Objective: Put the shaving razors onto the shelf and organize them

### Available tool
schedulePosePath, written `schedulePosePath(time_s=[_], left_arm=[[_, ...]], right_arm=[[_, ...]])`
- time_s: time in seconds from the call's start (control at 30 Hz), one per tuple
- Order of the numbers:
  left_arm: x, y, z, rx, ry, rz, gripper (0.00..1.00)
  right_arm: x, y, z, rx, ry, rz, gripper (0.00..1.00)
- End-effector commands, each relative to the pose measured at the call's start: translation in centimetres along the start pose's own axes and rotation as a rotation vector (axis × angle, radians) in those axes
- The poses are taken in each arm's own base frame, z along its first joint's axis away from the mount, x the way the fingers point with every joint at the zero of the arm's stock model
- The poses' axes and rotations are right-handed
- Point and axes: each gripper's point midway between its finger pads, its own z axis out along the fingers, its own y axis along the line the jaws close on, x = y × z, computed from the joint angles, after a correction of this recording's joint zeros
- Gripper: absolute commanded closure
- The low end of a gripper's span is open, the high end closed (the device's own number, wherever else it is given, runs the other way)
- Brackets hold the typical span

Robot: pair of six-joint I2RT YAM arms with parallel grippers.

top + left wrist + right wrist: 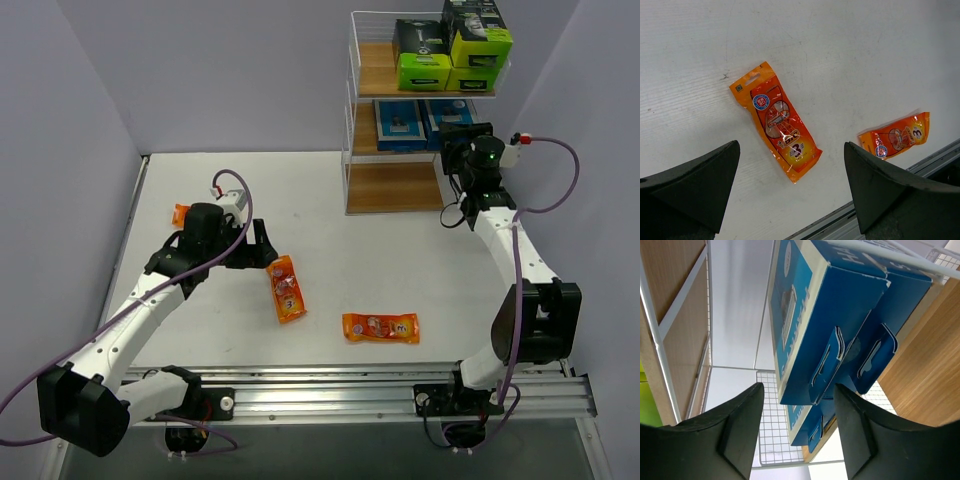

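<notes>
The shelf point(392, 188) stands at the back right. Black-and-lime razor boxes point(424, 56) fill its top tier and blue razor packs point(400, 122) lie on the middle tier. My right gripper point(453, 138) reaches into that middle tier. In the right wrist view it point(797, 405) is open, its fingers on either side of the near end of a blue pack point(810, 320), with a gap on the left side. Two orange razor packets point(286, 289) point(380, 327) lie flat on the table. My left gripper point(264, 250) hovers open and empty above the nearer packet point(776, 120).
A third orange packet point(181, 213) peeks out behind the left arm at the far left. The shelf's bottom board is bare. The metal rail point(340, 395) runs along the table's near edge, and grey walls close in on both sides.
</notes>
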Motion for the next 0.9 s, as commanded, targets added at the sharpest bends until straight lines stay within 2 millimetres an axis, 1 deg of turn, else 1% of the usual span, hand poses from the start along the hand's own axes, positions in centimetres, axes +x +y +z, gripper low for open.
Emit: schedulePosePath(time_s=[0.0,0.03,0.1,0.13,0.17,0.27,0.3,0.33,0.37,0.4,0.5,0.53,0.6,0.63,0.67,0.7,0.73,0.77,0.83,0.87], left_arm=[[-2.4,-0.5,-1.0,0.005,-0.065,0.035,0.06],[-2.7,-0.3,-1.2,-0.012,-0.076,0.042,0.06],[-3.0,0.3,-1.5,-0.041,-0.086,0.040,0.06],[-3.1,0.5,-1.6,-0.049,-0.096,0.039,0.06],[-3.3,0.7,-1.7,-0.059,-0.103,0.041,0.06],[-3.6,1.2,-2.1,-0.087,-0.122,0.044,0.06],[-3.7,1.3,-2.2,-0.093,-0.127,0.045,0.06],[-3.8,1.4,-2.3,-0.099,-0.133,0.045,0.06],[-3.8,1.5,-2.3,-0.104,-0.133,0.046,0.06],[-3.7,1.6,-2.3,-0.109,-0.133,0.047,0.06],[-4.0,2.2,-2.4,-0.143,-0.138,0.053,0.06],[-4.0,2.4,-2.5,-0.153,-0.140,0.054,0.06],[-4.0,2.5,-2.6,-0.161,-0.143,0.053,0.06],[-4.3,3.1,-2.8,-0.197,-0.161,0.052,0.06],[-4.4,3.3,-3.0,-0.210,-0.165,0.051,0.06],[-4.4,3.5,-3.0,-0.220,-0.169,0.049,0.06],[-4.6,3.8,-3.2,-0.240,-0.181,0.049,0.06],[-4.6,4.1,-3.3,-0.256,-0.182,0.046,0.06],[-4.7,4.6,-3.6,-0.283,-0.192,0.045,0.06],[-4.7,5.0,-3.7,-0.309,-0.197,0.044,0.06]], right_arm=[[-2.2,4.6,-1.4,-0.115,-0.019,-0.012,0.44],[-2.3,4.8,-1.8,-0.116,-0.016,-0.014,0.41],[-2.2,4.8,-2.3,-0.120,0.001,-0.007,0.37],[-2.6,5.2,-2.9,-0.133,-0.004,-0.005,0.36],[-2.5,4.8,-3.1,-0.125,0.001,-0.004,0.35],[-2.8,5.0,-4.6,-0.131,0.010,-0.013,0.32],[-2.7,4.3,-4.9,-0.120,0.015,-0.015,0.32],[-2.8,4.7,-5.9,-0.133,0.016,-0.018,0.32],[-2.9,4.4,-6.3,-0.128,0.015,-0.023,0.32],[-2.8,4.2,-7.3,-0.131,0.017,-0.032,0.31],[-2.2,2.9,-8.6,-0.108,0.043,-0.084,0.31],[-1.9,1.9,-9.4,-0.099,0.049,-0.124,0.31],[-1.1,1.3,-10.6,-0.113,0.089,-0.168,0.31],[-0.4,-0.4,-10.9,-0.079,0.118,-0.188,0.32],[0.0,-1.3,-11.2,-0.069,0.133,-0.215,0.32],[0.5,-1.4,-12.0,-0.084,0.154,-0.229,0.33],[1.1,-3.2,-12.4,-0.056,0.175,-0.243,0.34],[1.4,-3.8,-12.7,-0.059,0.186,-0.278,0.34],[2.6,-4.2,-13.9,-0.092,0.233,-0.325,0.36],[3.4,-5.3,-14.3,-0.085,0.264,-0.350,0.36]])
